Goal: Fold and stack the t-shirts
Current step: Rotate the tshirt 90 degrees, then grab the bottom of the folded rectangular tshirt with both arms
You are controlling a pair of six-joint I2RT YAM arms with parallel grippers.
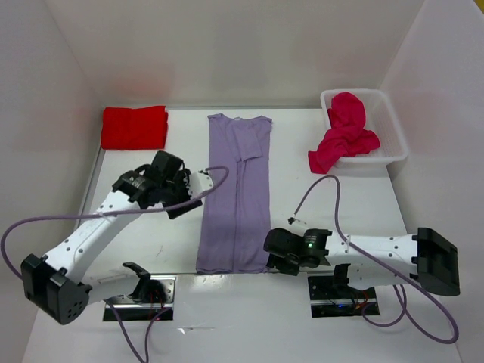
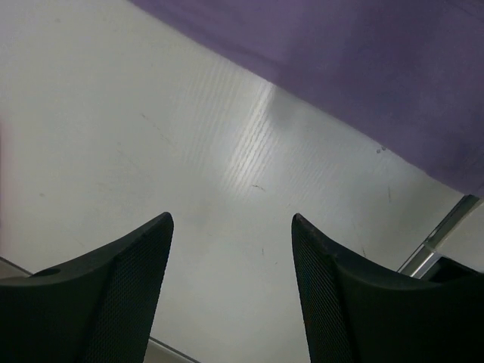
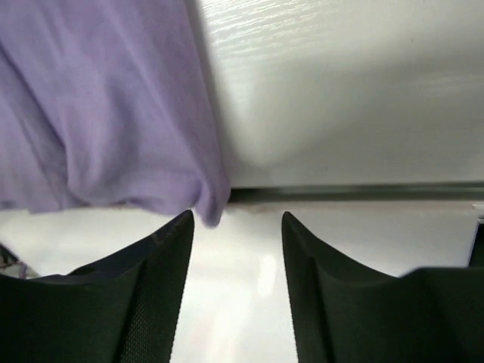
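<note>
The pale lavender t-shirt (image 1: 238, 193) lies as a long narrow strip down the middle of the table, collar at the far end. A bright red t-shirt (image 1: 134, 127) sits folded at the back left. The crimson t-shirt (image 1: 344, 140) spills crumpled over the bin's near rim. My left gripper (image 1: 187, 200) hovers by the strip's left edge, open, with only bare table between its fingers (image 2: 232, 219); lavender cloth (image 2: 363, 68) lies beyond. My right gripper (image 1: 272, 253) is at the strip's near right corner, open (image 3: 237, 215). The lavender hem corner (image 3: 106, 106) lies just off its left fingertip, not gripped.
A white plastic bin (image 1: 389, 128) stands at the back right. White walls close the table in on the left, back and right. A dark seam (image 3: 355, 193) runs along the table's near edge, close to my right gripper.
</note>
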